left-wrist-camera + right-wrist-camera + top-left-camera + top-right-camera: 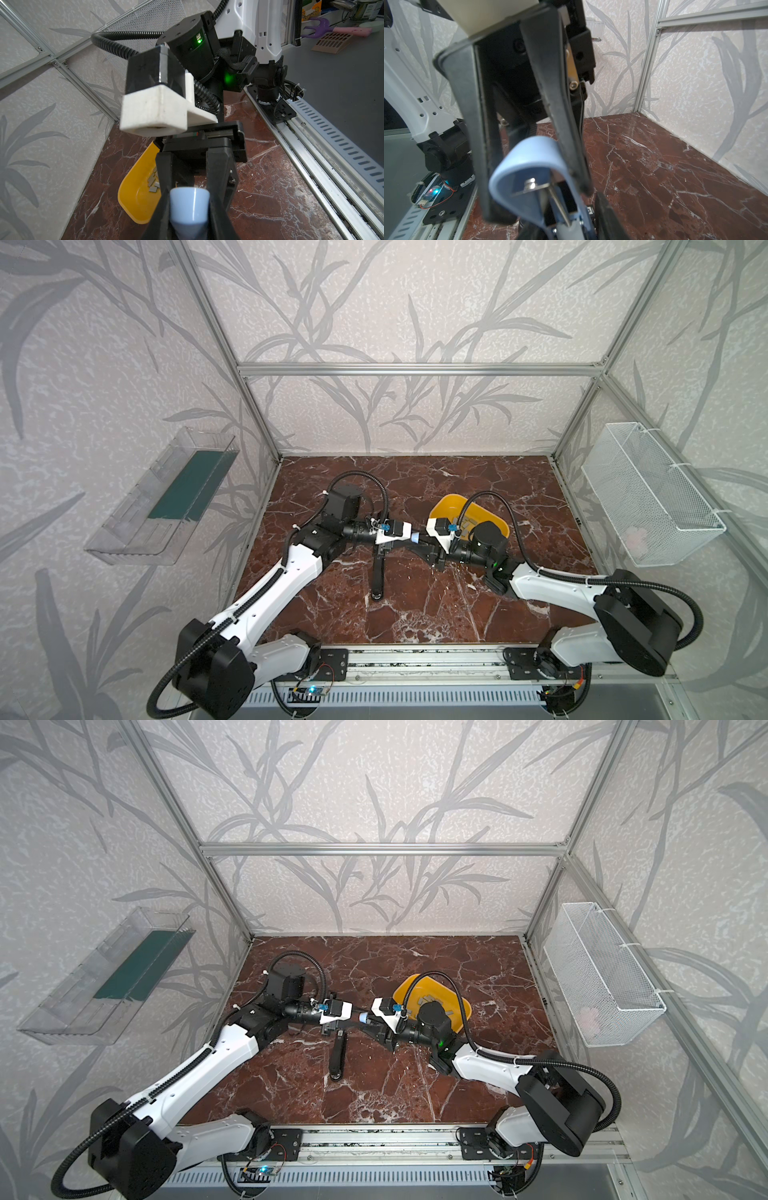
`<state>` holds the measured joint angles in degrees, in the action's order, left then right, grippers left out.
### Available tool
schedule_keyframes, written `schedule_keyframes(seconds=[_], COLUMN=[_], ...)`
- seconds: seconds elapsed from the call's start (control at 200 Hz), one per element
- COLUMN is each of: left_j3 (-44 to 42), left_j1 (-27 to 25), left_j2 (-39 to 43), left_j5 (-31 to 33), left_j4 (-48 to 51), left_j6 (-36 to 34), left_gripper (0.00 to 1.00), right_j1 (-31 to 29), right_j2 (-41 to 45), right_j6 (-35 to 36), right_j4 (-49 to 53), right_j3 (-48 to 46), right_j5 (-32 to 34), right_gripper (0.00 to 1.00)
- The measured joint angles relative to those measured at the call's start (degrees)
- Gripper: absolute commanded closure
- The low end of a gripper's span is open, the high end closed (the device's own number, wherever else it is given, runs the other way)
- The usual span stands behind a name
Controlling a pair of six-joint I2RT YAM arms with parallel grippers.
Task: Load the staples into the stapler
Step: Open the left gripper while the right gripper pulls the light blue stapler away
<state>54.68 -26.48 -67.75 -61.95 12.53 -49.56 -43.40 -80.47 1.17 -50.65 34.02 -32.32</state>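
Observation:
A light blue stapler (190, 212) hangs above the table's middle, between both arms. My left gripper (189, 193) is shut on one end of it. In the right wrist view the stapler (529, 153) stands open, with its spring rod bare. My right gripper (566, 216) has closed in on its lower part from the opposite side. In both top views the grippers (409, 538) (422, 545) meet tip to tip. The staples (153, 182) lie as small grey strips in a yellow tray (133, 199) (446, 502), behind the right wrist.
A black stapler (378, 572) lies on the marble table just in front of the grippers. A white wire basket (648, 497) hangs on the right wall and a clear bin (162, 497) on the left. An aluminium rail (415, 668) runs along the front edge.

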Motion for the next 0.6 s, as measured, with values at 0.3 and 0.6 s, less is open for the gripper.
schedule_keyframes(seconds=[0.3, 0.6], left_j3=[-1.44, -11.39], left_j1=[0.17, 4.35], left_j2=[0.57, 7.21], left_j5=[1.86, 12.57], left_j4=[-5.05, -23.89], left_j6=[3.54, 13.14], left_gripper=[0.28, 0.08], right_j1=[-0.22, -0.04], right_j2=[-0.9, 0.02], right_j6=[-2.84, -7.43], right_j4=[-3.1, 8.02], right_j3=[-0.11, 2.05], right_j5=[1.53, 14.53], right_gripper=[0.87, 0.96])
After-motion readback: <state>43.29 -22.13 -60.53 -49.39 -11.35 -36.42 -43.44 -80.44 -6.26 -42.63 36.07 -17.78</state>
